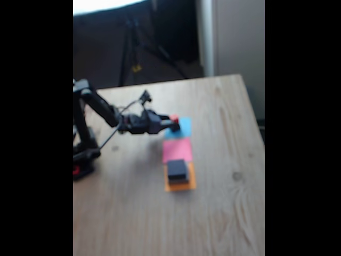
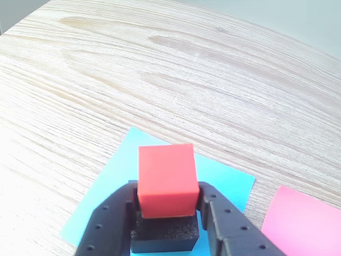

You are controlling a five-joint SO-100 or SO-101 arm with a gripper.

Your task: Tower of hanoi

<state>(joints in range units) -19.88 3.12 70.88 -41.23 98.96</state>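
In the wrist view a tiny red cube [image 2: 166,176] sits on top of a small black cube [image 2: 165,236], both over the blue paper square [image 2: 112,192]. My gripper [image 2: 168,193] is shut on the red cube, with a black finger against each of its sides. The fixed view shows the gripper [image 1: 173,124] reaching right over the blue paper [image 1: 184,127] with the red cube [image 1: 174,117] at its tip. A black slab [image 1: 177,168] rests on a wider grey slab [image 1: 179,180] on the orange paper [image 1: 181,186].
A pink paper square [image 1: 177,150] lies between the blue and orange ones, and its corner shows as pink paper [image 2: 306,224] in the wrist view. The arm's base [image 1: 84,160] stands at the table's left edge. A tripod [image 1: 130,48] stands beyond the far edge.
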